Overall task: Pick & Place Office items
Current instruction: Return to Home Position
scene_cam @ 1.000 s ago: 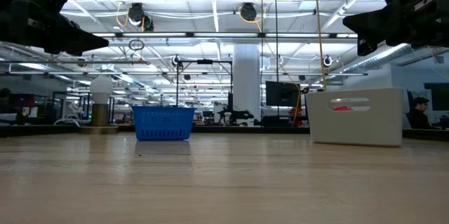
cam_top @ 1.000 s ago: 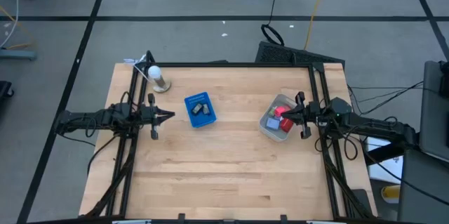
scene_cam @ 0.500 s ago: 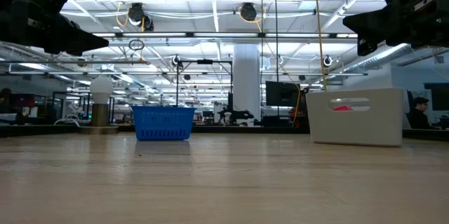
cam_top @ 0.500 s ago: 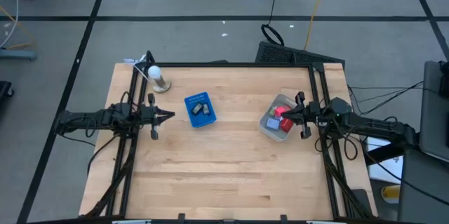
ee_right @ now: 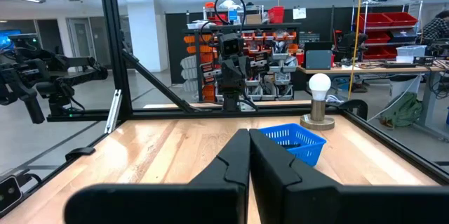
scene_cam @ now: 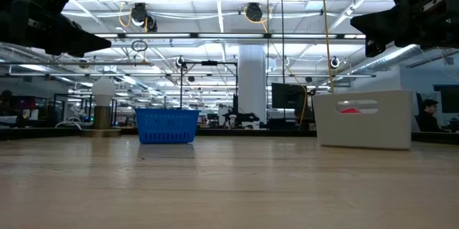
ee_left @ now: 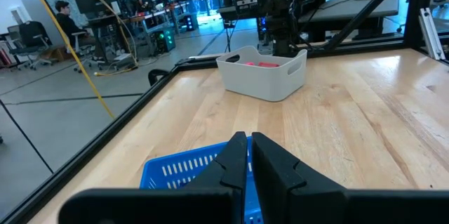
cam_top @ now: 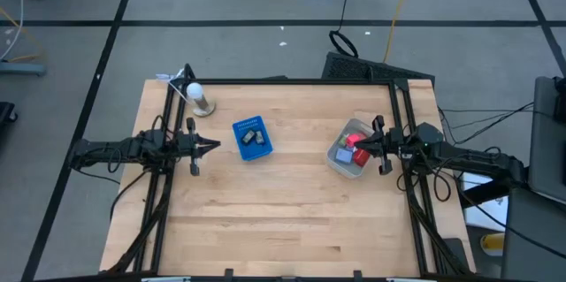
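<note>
While both arms hang at opposite desk [cam_top: 283,220] edges, left fingers [cam_top: 213,147] and right fingers [cam_top: 361,147] clenched empty, the red and blue office items [cam_top: 355,142] lie in the grey bin [cam_top: 340,160] just ahead of the right fingers.

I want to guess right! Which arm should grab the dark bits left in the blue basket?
Probably left: the left claw sits close beside the blue basket holding the dark bits; the right claw hangs at the grey bin.

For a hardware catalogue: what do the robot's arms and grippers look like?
The left arm and right arm are slim, black and jointed, trailing thin black cables. The left gripper and right gripper each have two black wedge-shaped fingers.
</note>
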